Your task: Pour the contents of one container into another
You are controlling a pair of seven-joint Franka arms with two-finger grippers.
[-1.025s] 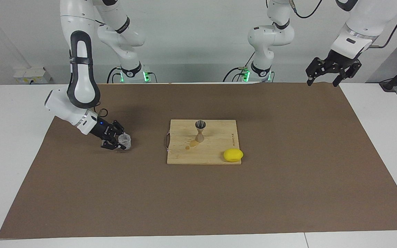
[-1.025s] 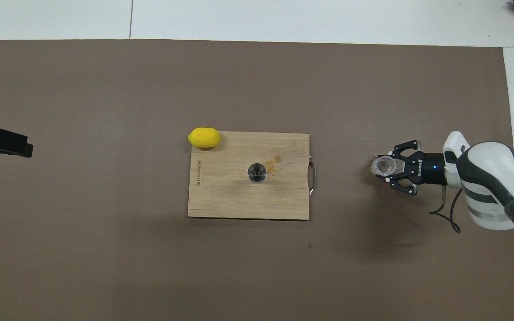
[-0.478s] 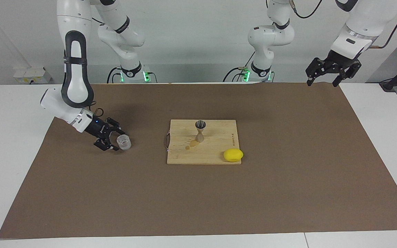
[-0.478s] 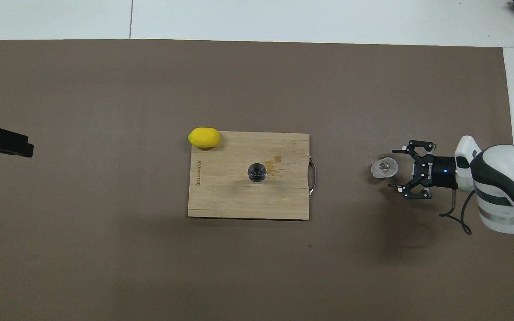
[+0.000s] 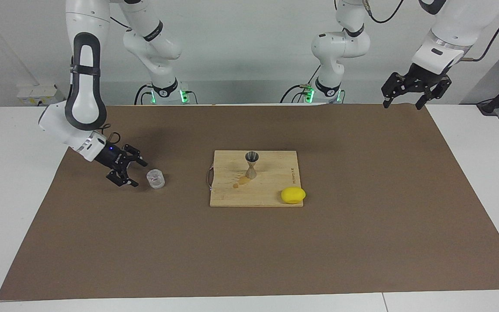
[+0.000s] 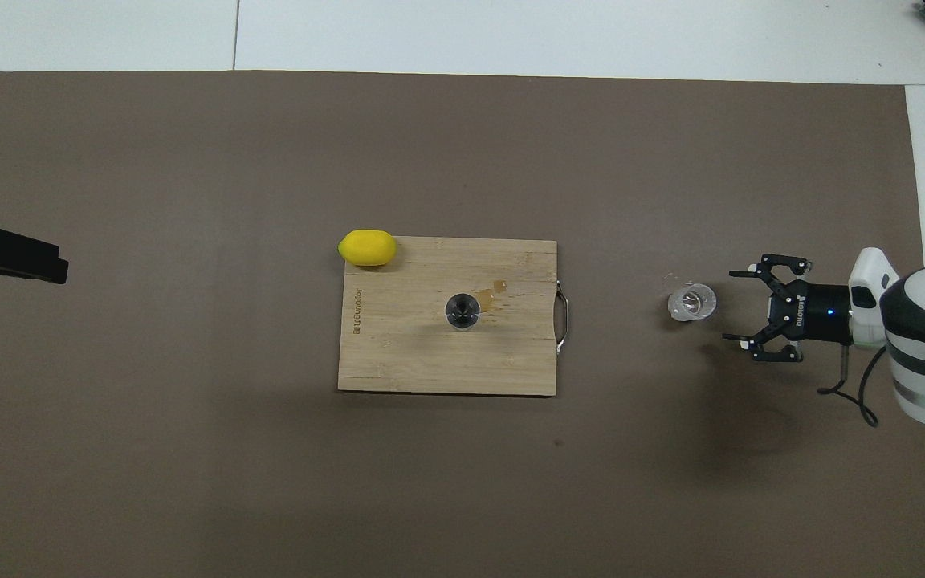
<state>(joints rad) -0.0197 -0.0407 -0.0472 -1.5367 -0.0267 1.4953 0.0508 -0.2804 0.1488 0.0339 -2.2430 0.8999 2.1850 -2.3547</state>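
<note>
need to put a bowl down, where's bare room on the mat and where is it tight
Bare mat lies between the cutting board and the glass cup, and widely around the board elsewhere. Crowded: on the board around the jigger and lemon, and beside the cup where the open right gripper hovers.

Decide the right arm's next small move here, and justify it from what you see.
Probably draw the right gripper up and away: it is open, clear of the glass cup standing upright on the brown mat, and liquid marks beside the jigger suggest pouring is done. The left gripper waits.
</note>
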